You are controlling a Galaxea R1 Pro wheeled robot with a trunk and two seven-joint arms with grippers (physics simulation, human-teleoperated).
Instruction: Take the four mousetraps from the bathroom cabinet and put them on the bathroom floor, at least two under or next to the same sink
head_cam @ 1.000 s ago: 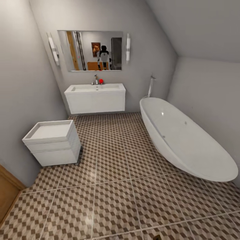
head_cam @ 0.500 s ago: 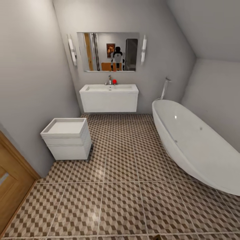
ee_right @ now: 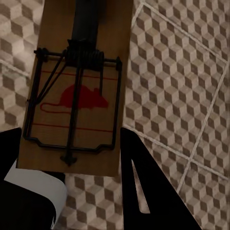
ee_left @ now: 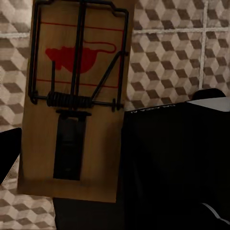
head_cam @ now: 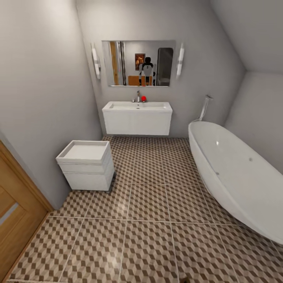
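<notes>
In the left wrist view a mousetrap (ee_left: 76, 100), a tan wooden board with a black wire spring and a red mouse print, sits between the dark fingers (ee_left: 167, 158) of my left gripper (ee_left: 72, 158), which is shut on it above the cube-patterned bathroom floor (ee_left: 172, 57). My right gripper (ee_right: 72, 158) is likewise shut on a second mousetrap (ee_right: 76, 96) over the floor (ee_right: 177, 96). In the head view the white sink (head_cam: 137, 116) with its chrome tap (head_cam: 138, 96) hangs on the far wall across the bathroom floor (head_cam: 149, 236). The cabinet is in view.
A white oval bathtub (head_cam: 236, 173) runs along the right wall. A square white cabinet (head_cam: 86, 165) stands against the left wall. An orange-brown wooden door (head_cam: 15, 220) is at the near left. A mirror (head_cam: 138, 63) hangs above the sink, and a small red object (head_cam: 144, 98) sits on it.
The head camera has turned left, so sink, tub and cabinet sit further right in the picture and more of the wooden door shows. Nothing in the room itself moved.
</notes>
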